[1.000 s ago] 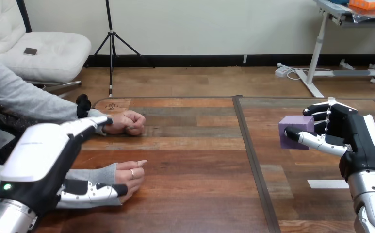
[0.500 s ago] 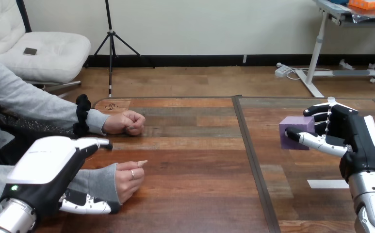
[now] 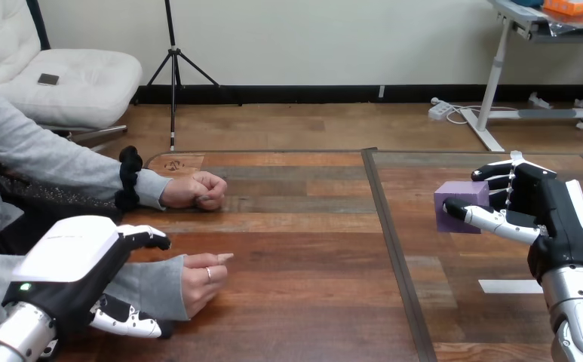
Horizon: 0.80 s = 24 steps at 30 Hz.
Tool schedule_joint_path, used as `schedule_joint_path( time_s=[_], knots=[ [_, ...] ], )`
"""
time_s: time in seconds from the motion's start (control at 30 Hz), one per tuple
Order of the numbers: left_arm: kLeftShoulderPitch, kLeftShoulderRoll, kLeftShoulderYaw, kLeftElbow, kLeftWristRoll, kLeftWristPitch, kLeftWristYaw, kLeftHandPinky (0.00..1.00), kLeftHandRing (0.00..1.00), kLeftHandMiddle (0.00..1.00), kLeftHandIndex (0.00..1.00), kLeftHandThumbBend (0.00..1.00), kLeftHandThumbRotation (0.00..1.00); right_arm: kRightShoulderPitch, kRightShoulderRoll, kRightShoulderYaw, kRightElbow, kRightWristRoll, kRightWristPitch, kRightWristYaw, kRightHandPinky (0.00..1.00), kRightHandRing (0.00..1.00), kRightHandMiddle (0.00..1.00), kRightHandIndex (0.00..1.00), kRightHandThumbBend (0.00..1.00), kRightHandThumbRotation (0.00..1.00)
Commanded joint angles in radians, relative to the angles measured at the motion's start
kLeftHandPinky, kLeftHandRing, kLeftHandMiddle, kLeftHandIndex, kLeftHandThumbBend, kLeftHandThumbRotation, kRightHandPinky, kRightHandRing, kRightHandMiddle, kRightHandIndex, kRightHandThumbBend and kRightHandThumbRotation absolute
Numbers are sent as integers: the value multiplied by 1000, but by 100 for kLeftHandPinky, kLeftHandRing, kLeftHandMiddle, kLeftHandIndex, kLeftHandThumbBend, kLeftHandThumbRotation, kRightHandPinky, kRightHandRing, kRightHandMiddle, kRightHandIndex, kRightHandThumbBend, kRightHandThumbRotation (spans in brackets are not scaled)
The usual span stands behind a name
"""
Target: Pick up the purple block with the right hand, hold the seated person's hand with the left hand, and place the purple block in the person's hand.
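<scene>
— Where was the purple block [image 3: 454, 200]?
— In the right hand [image 3: 544, 211], pinched between its fingers and thumb at the right side of the table [image 3: 311, 249], well apart from the person.
— And the left hand [image 3: 73, 268]?
— It sat over the sleeved wrist [image 3: 152, 286] of the person's near hand [image 3: 201, 279], which rested on the wood. Whether it gripped could not be told. The person's far hand [image 3: 197, 190] lay fisted beyond.
</scene>
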Motion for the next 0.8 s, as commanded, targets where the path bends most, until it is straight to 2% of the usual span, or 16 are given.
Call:
schedule_joint_path(
  time_s=[0.0, 0.23, 0.4, 0.77],
  knots=[
    [-76, 38, -25, 25, 8, 5, 14, 73, 76, 78, 75, 100, 31, -30, 13, -13, -64, 13, -3, 0, 38, 39, 43, 43, 87, 0],
    [-93, 61, -51, 42, 38, 26, 11, 74, 77, 78, 75, 100, 33, -27, 16, -16, -74, 19, -3, 5, 39, 39, 43, 43, 87, 0],
    [-106, 68, -63, 55, 44, 37, 10, 75, 77, 78, 76, 100, 29, -23, 14, -14, -80, 12, -1, -2, 39, 39, 42, 43, 87, 0],
    [-141, 78, -99, 111, 94, 63, 54, 75, 77, 78, 76, 100, 27, -22, 12, -11, -73, 4, -19, -3, 39, 39, 42, 43, 87, 0]
  ],
)
